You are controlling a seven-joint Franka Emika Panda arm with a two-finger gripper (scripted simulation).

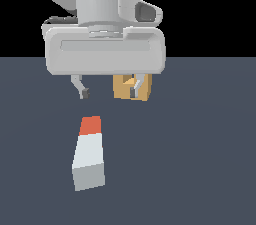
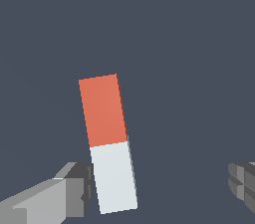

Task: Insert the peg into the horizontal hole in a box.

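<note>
Gripper [image 1: 110,87] hovers above the floor, fingers spread wide and empty. Tan box [image 1: 127,90] sits behind it. Peg [image 1: 88,153] lies flat nearby, ungrasped. Approach step, likely; next, descend, straddle the peg's white section, then close.

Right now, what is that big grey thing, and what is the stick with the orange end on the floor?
The big grey thing is a robot arm in a computer simulation. Its tool hangs down with two fingers spread apart, holding nothing. One picture comes from a camera looking at the whole scene. The other comes from a camera on the robot's wrist, looking down between the fingers. The stick is a peg lying flat on the dark floor, white-grey with an orange-red end. In the wrist picture the peg lies near one finger, but whether they touch is unclear. Behind the tool sits a small tan box, partly hidden. The peg should go into its hole, which I cannot see clearly here.
</note>
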